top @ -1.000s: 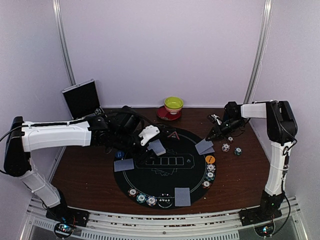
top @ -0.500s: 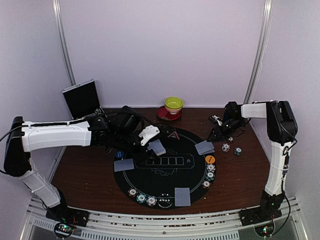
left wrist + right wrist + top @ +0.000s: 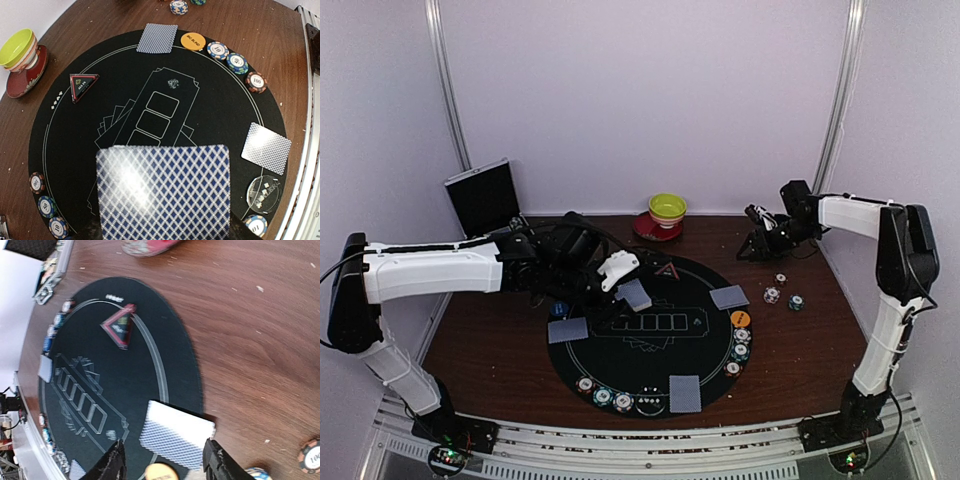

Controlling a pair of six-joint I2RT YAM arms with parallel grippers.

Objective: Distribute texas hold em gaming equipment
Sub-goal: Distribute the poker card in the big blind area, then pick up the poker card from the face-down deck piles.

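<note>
Our left gripper [image 3: 623, 279] clamps a deck of cards mid-frame; right gripper [image 3: 756, 247], upper right, gapes empty; a slipping deck could scatter chips [image 3: 236, 60].

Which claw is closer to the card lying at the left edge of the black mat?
Left. The left claw, holding a deck of cards, hangs just behind that card, slightly right. The right claw is far off, past the right edge of the mat.
</note>
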